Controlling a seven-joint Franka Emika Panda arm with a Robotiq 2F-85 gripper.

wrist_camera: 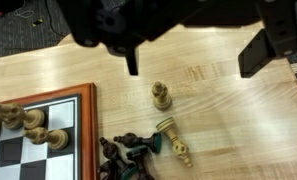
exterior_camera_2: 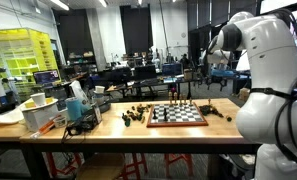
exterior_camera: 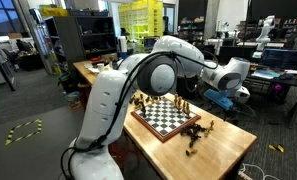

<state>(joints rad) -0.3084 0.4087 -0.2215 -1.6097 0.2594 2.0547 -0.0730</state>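
On the wooden table [exterior_camera: 233, 150], the chessboard [exterior_camera: 166, 116] lies with some pieces on its edge. Over the bare wood beside the board, the gripper [wrist_camera: 195, 62] hangs with fingers spread wide, grasping nothing. Below it one light chess piece [wrist_camera: 162, 95] stands upright, untouched. Another light piece [wrist_camera: 174, 145] lies near it, beside fallen dark pieces [wrist_camera: 126, 152].

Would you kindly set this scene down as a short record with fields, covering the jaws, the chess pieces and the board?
jaws: open, empty, above the wooden table
nearest: upright light piece, off the board
beside it: fallen light piece, lying by a heap of dark pieces
board: chessboard, with standing light pieces on it
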